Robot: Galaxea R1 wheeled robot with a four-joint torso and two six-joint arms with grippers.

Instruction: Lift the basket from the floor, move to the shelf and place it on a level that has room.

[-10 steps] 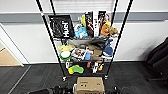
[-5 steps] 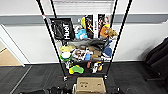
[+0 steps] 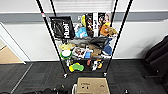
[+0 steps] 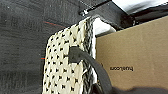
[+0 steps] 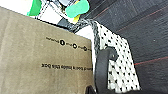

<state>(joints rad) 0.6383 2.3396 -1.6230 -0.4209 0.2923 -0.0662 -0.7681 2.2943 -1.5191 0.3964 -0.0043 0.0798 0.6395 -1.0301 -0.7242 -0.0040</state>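
The basket (image 4: 65,65), cream chunky weave with a dark rim, hangs above the floor (image 4: 22,37) of dark grey carpet with a brown cardboard box (image 4: 135,55) inside it. Its dark end handle (image 4: 82,56) is drawn taut to my left gripper (image 4: 107,90), which is shut on it. At the other end wall of the basket (image 5: 117,60), my right gripper (image 5: 96,90) is shut on that handle (image 5: 103,62). The shelf (image 3: 82,45), a black wire rack, stands straight ahead. Its visible levels are crowded; the posts run past the picture's upper edge, so a level with room is hidden.
The cardboard box (image 3: 93,85) sits low in the head view, just before the shelf's wheels (image 3: 65,75). Dark chairs (image 3: 157,57) stand at the right. A white wall lies behind the shelf, and tan wood flooring (image 3: 8,56) begins at the left.
The whole head picture has shifted slightly, so the camera has moved a little. The shelf and its contents stand as before.
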